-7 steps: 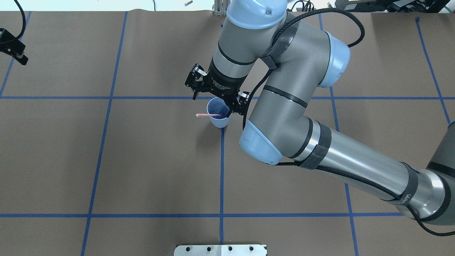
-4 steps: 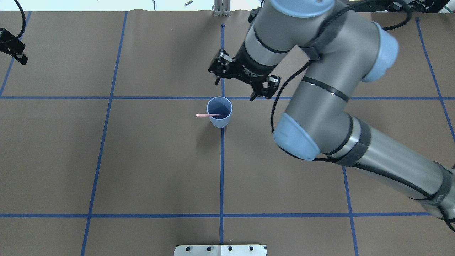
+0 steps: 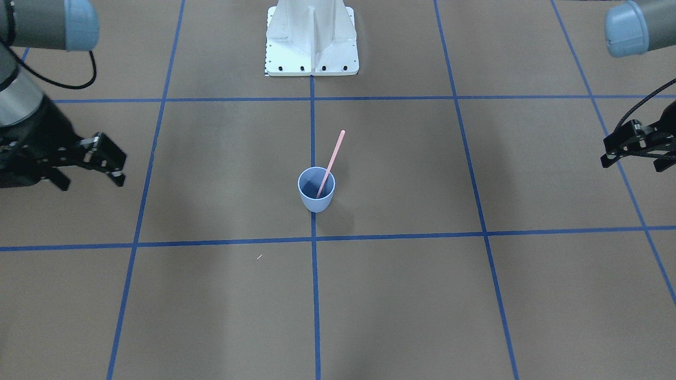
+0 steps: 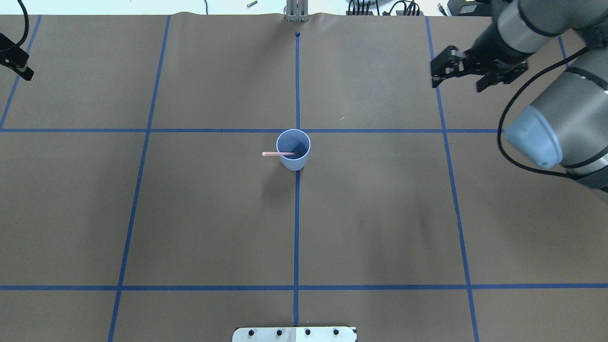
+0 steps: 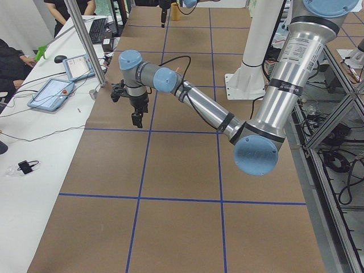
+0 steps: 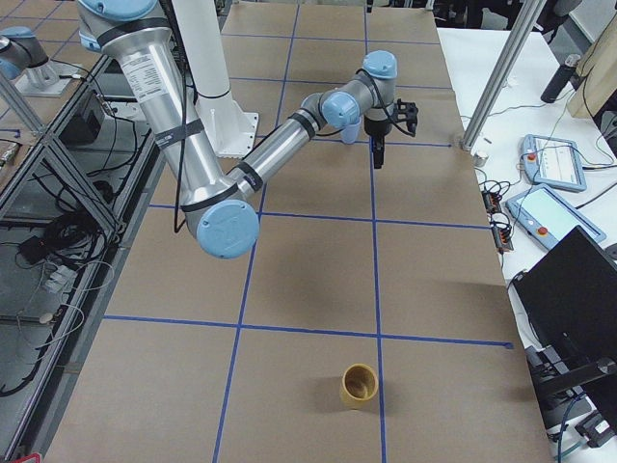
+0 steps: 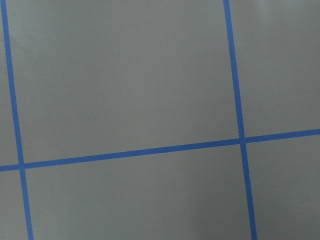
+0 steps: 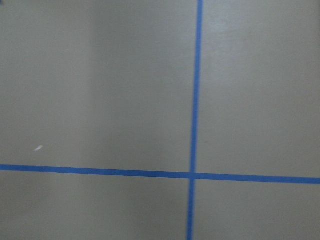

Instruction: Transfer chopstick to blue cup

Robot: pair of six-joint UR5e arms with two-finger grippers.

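Overhead exterior: chopstick rests in the blue cup, both arms well clear

A brown counter (image 4: pixel 190 213) marked with a grid of blue tape lines (image 4: pixel 142 190) fills the view. The right arm (image 4: pixel 555 118) hangs well apart from the blue cup (image 4: pixel 294 163), out on the robot's right side of it. The left arm (image 5: pixel 205 108) is well apart from the cup on the opposite side. The right gripper (image 4: pixel 457 87) hovers above bare counter with its jaws spread and nothing between them. The left gripper (image 3: pixel 632 162) also has its jaws apart and holds nothing. The cup stands upright at the middle of the counter, just beside a crossing of two tape lines. The chopstick (image 3: pixel 331 158) has its lower end down inside the cup. It leans on the cup's rim, and its upper end juts out toward the left arm's side.
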